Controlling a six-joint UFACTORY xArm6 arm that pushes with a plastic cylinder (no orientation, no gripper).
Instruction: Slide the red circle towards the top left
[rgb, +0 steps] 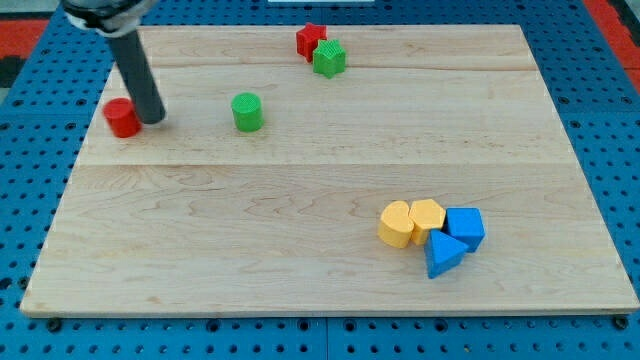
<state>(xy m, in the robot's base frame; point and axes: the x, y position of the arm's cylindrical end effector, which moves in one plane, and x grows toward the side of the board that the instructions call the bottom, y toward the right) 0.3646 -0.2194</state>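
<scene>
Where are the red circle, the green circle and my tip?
red circle (122, 118), camera view, on its top face.
green circle (247, 111), camera view, on its front side.
my tip (155, 120), camera view, at the rod's very end, beside the red circle.

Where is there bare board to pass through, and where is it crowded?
Bare: the wide middle between the green circle and the yellow and blue blocks, plus the whole bottom-left. Crowded: the bottom-right cluster, the red star touching the green star at the top, and my tip beside the red circle.
</scene>
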